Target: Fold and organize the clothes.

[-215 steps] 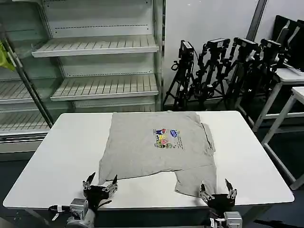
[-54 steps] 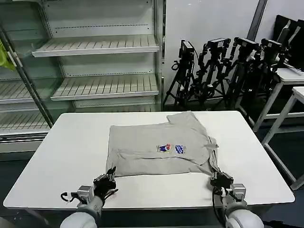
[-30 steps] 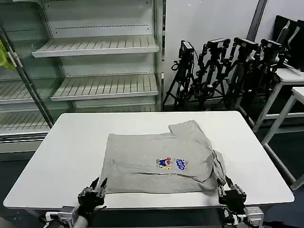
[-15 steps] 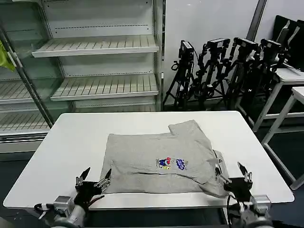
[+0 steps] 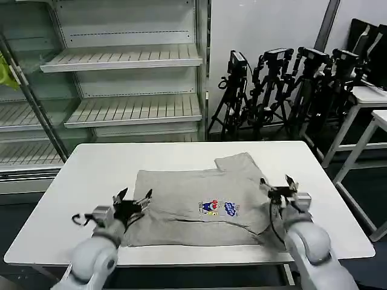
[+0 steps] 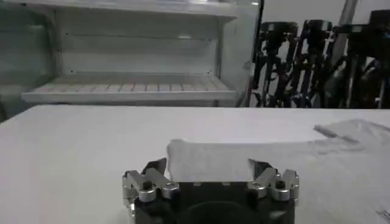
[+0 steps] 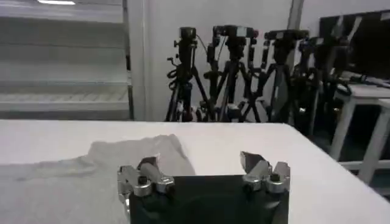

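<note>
Your grey shirt (image 5: 199, 202) lies folded near the table's (image 5: 91, 175) front edge; left gripper (image 5: 132, 200) and right gripper (image 5: 279, 188) flank it, fingers wide, empty.

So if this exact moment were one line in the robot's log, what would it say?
task: fold shirt | shirt: folded once, flat on table | left gripper: open, at shirt's left edge | right gripper: open, at its right edge | holding: nothing

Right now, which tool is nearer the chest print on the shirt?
Right. The right tool is open over the shirt's right edge, just beside the chest print. The left tool, also open, is at the opposite edge, farther off.
</note>
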### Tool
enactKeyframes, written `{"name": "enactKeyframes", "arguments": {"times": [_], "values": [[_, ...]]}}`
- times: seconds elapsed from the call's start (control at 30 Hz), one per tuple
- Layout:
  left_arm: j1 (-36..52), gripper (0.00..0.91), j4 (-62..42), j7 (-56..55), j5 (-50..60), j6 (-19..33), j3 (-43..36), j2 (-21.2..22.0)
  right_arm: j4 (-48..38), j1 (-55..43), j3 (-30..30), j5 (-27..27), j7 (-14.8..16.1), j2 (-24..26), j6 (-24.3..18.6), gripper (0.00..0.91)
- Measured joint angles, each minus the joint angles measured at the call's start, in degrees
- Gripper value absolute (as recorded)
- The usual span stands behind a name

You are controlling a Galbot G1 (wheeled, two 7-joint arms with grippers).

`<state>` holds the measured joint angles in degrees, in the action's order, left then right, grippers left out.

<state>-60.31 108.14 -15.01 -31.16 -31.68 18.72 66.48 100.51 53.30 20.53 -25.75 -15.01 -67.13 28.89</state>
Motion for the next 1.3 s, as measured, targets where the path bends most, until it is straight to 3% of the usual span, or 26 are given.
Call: {"name": "enactKeyframes", "arguments": {"times": [0.37,0.7,0.73,0.77,0.87,0.9,0.93,0.97,1.03,1.3], "values": [[13.6,0.907,-14.7,-1.3,1.3,-0.7,-5.9,1.7,-23.2,-18.8,-6.7,1.9,1.9,-4.2,-1.1,0.907],[17.7,0.907,-21.4,-1.6,1.6,-1.1,-7.4,1.3,-37.7,-26.7,-9.1,5.2,3.2,-8.3,-1.9,0.907],[17.9,0.212,-21.8,-1.6,1.5,-1.1,-7.5,1.3,-38.6,-27.1,-9.2,5.4,3.2,-8.6,-2.0,0.907],[18.1,0.081,-22.2,-1.6,1.3,-1.1,-7.6,1.3,-39.6,-27.7,-9.3,5.7,3.3,-8.9,-2.1,0.907],[18.5,0.04,-22.8,-1.5,0.1,-1.1,-7.6,1.4,-41.9,-28.8,-9.2,6.1,3.3,-9.7,-2.3,0.907],[18.5,0.05,-23.0,-1.5,-0.3,-1.1,-7.7,1.5,-42.5,-29.2,-9.2,6.2,3.4,-10.0,-2.3,0.595],[18.6,0.05,-23.0,-1.4,-0.6,-1.1,-7.8,1.4,-43.0,-29.4,-9.1,6.2,3.6,-10.2,-2.3,0.202],[18.6,0.05,-23.1,-1.4,-0.9,-1.1,-7.9,1.4,-43.6,-29.7,-9.1,6.3,3.7,-10.4,-2.3,0.081],[18.5,0.05,-23.1,-1.2,-1.4,-1.2,-8.2,1.2,-44.6,-30.1,-9.0,6.3,4.0,-10.7,-2.3,0.0],[17.5,0.05,-22.5,-0.7,-2.8,-1.1,-8.4,0.5,-46.4,-30.7,-9.4,5.9,5.3,-11.1,-2.2,0.0]]}}
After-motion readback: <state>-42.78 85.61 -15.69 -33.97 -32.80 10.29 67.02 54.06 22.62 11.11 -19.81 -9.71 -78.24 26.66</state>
